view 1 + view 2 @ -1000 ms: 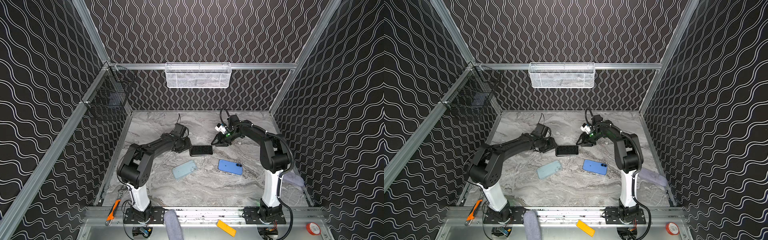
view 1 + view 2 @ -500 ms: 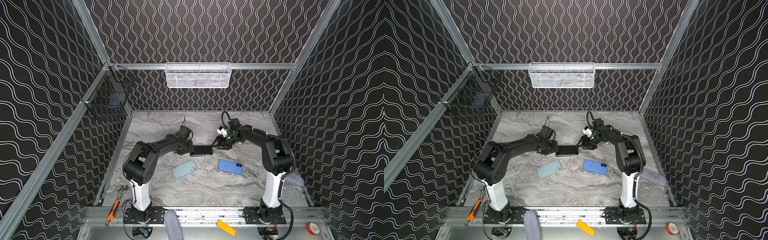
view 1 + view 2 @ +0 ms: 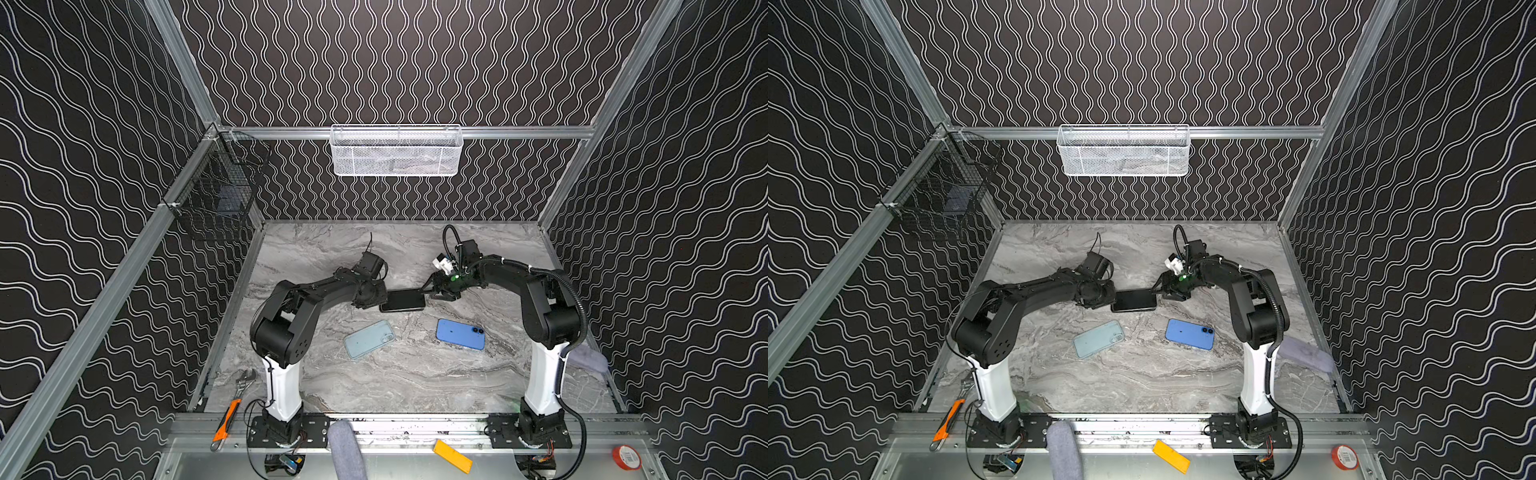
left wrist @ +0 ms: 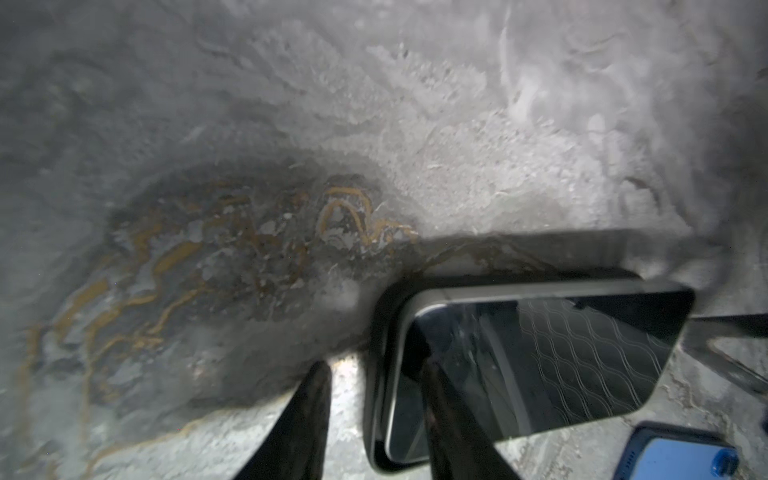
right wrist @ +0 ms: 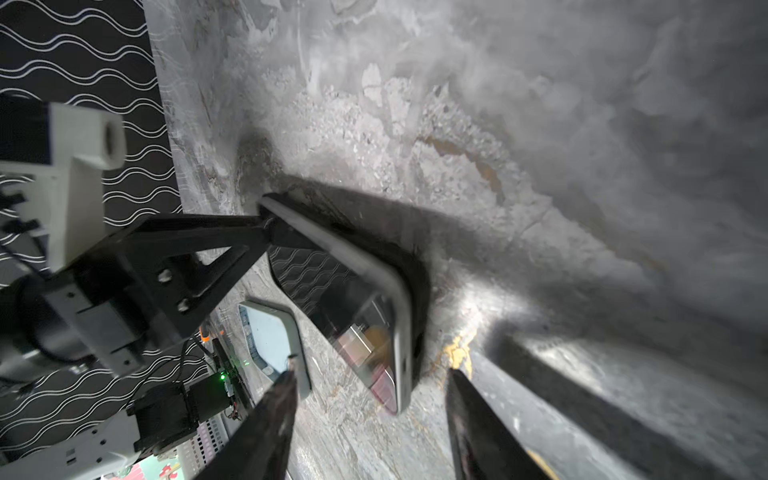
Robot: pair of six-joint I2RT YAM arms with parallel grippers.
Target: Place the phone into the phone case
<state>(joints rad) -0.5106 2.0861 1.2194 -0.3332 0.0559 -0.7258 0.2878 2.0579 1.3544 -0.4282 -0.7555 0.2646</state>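
A black phone (image 3: 402, 300) (image 3: 1133, 301) lies screen up mid-table between both grippers. My left gripper (image 3: 382, 297) (image 4: 374, 368) is open astride its short end. One finger reaches over the screen (image 4: 540, 357), the other sits on the table with a strip of marble showing beside the phone's edge. My right gripper (image 3: 430, 293) (image 5: 374, 374) is open at the opposite end, with the phone (image 5: 353, 299) just ahead of its fingers and apparently tilted. The pale blue phone case (image 3: 369, 339) (image 3: 1098, 338) (image 5: 274, 336) lies hollow side up, nearer the front.
A blue phone (image 3: 460, 334) (image 3: 1190, 334) lies back up at front right. A white mesh basket (image 3: 397, 151) hangs on the back rail and a black wire basket (image 3: 220, 199) on the left one. A grey cloth (image 3: 586, 359) lies by the right arm, tools (image 3: 226, 415) at front left.
My left gripper has come down onto the phone's end and its jaws have narrowed. My right gripper has come down to the phone's other end and opened wider.
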